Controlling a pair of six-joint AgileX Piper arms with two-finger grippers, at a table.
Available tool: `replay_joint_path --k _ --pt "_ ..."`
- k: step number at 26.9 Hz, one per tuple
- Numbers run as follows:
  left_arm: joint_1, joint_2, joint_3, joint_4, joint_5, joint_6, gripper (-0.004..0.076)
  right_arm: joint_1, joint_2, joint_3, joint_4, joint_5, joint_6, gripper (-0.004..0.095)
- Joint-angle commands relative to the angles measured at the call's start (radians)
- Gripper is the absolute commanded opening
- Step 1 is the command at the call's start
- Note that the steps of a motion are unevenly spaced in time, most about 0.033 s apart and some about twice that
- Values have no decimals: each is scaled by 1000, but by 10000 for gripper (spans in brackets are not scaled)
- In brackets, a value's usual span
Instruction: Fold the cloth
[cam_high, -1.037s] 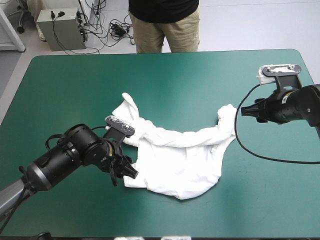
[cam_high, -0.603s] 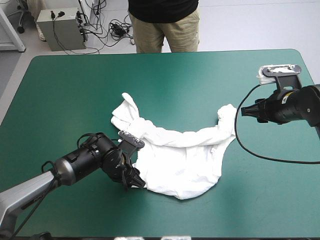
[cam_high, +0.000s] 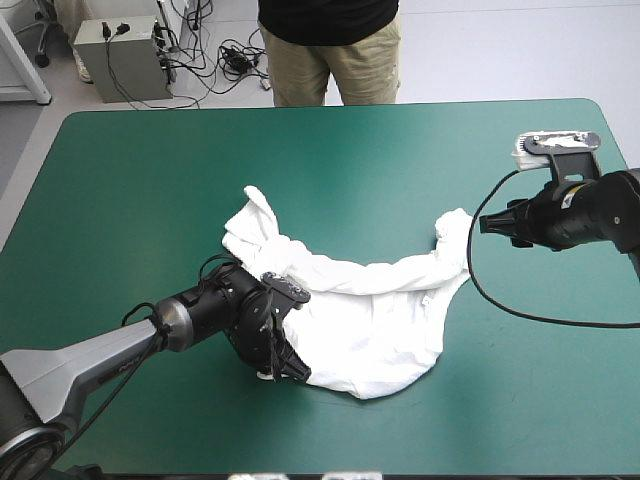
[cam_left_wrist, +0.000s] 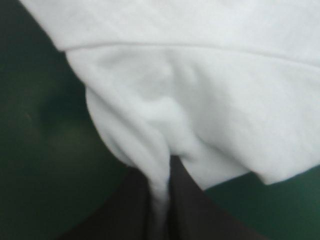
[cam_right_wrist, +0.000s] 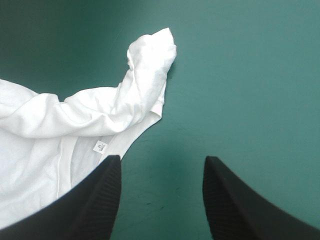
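Pinching the T-shirt (cam_high: 370, 320) at its 7 o'clock corner, the left gripper (cam_high: 285, 372) has its black fingers (cam_left_wrist: 192, 205) almost together, with a thin fold of white fabric between them. The left wrist view shows this fold running down into the narrow gap.

The T-shirt lies crumpled and half spread on the teal-green table (cam_high: 150, 200), a little toward 6 o'clock from the middle. One sleeve reaches to 10 o'clock and the other sleeve to 2 o'clock.

The right gripper (cam_high: 490, 225) stands at 3 o'clock of the T-shirt, near that second sleeve but apart from it. Its fingers are wide apart and hold nothing.

I think the risk is in the small bite. Only a narrow fold sits near the fingertips, so a quick pull could let it slip out. I cannot tell how many layers are caught; with only one layer, the T-shirt may open unevenly. Also, nothing holds the 3 o'clock side, so the whole T-shirt could slide or turn instead of stretching flat.
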Motion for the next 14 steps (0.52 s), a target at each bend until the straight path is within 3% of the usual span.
replay_joint_path --k 1,4,11,14 --pt "-1 29 18 52 -56 -1 -9 -3 16 -23 18 -34 -18 537" --pt "-1 29 18 50 -56 -1 -9 -3 74 -23 52 -82 -33 593" --pt "-1 29 18 50 -44 -1 -9 -3 265 -23 47 -110 -35 594" --pt "-1 29 18 32 -48 15 -9 -3 355 -23 47 -205 -35 594"
